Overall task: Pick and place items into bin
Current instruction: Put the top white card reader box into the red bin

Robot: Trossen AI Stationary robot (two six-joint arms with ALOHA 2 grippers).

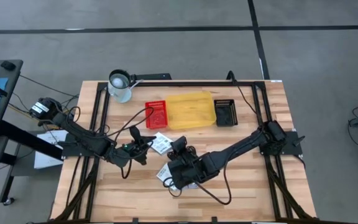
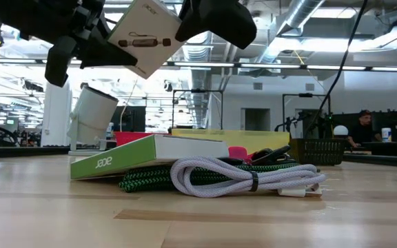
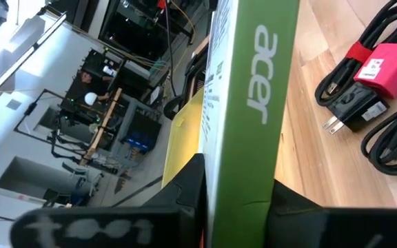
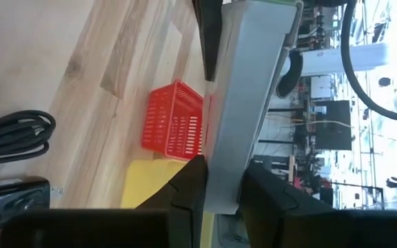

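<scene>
Both arms meet near the middle of the tabletop (image 1: 266, 186) in the high view. The left hand (image 1: 143, 144) reaches in from the left of the frame, and the right hand (image 1: 178, 151) comes from the right, the two close together just below the bins.

In the low view, a white box (image 2: 147, 38) with a printed picture on its face hangs tilted in the upper left of the frame, held between dark robot parts on both sides. The left wrist view shows the left hand's fingers closed on the box, one on each side of its green "acer" edge (image 3: 253, 103). The right wrist view shows the right hand's fingers pinching the same box by its pale grey side (image 4: 243, 103).

On the tabletop below lies a second green-and-white box (image 2: 147, 155), with a braided white cable (image 2: 240, 179) and a green-black cord (image 2: 150, 180) coiled in front of it. Black cords with a red-pink tag (image 3: 384, 69) lie nearby.

Toward the top of the high view sit a red basket (image 1: 156, 114), a yellow bin (image 1: 191, 110) and a black basket (image 1: 225, 112) in a row.
</scene>
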